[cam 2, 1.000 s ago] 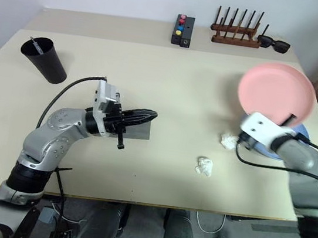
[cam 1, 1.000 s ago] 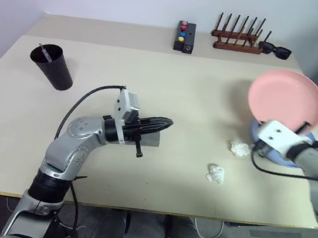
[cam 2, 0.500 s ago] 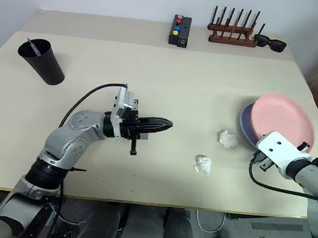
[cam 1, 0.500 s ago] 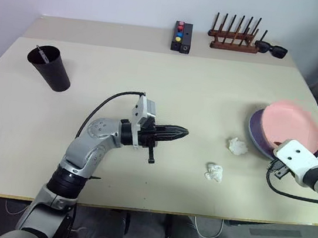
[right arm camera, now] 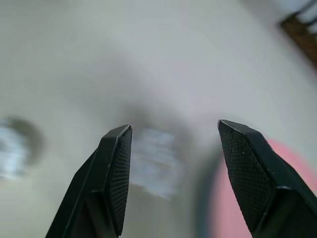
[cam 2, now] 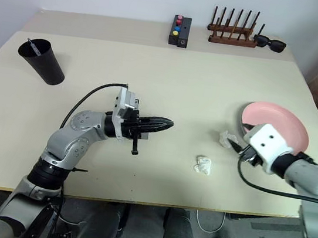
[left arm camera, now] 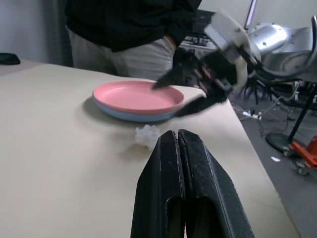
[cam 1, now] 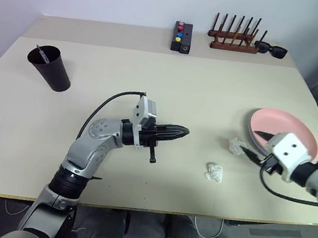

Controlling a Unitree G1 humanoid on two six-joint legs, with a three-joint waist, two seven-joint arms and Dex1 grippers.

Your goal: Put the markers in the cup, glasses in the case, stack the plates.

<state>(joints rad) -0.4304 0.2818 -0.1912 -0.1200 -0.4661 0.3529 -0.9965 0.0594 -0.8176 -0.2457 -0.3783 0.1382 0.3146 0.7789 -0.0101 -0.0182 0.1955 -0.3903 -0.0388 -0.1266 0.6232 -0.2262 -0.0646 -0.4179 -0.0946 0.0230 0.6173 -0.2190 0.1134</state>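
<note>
Right tool (right arm camera: pixel 171 173) gapes empty; left tool (left arm camera: pixel 179 148) pinched shut; left wrist view reveals blue plate (left arm camera: pixel 130 115) beneath pink (left arm camera: pixel 133 95).

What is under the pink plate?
A light blue plate lies under the pink plate. Just its edge peeks out around the pink one, and the rest of it is covered.

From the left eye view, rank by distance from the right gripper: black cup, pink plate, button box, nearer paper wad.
1. Paper wad, just left of the right gripper.
2. Pink plate, right behind it.
3. Button box, far edge.
4. Black cup, far left.
</note>
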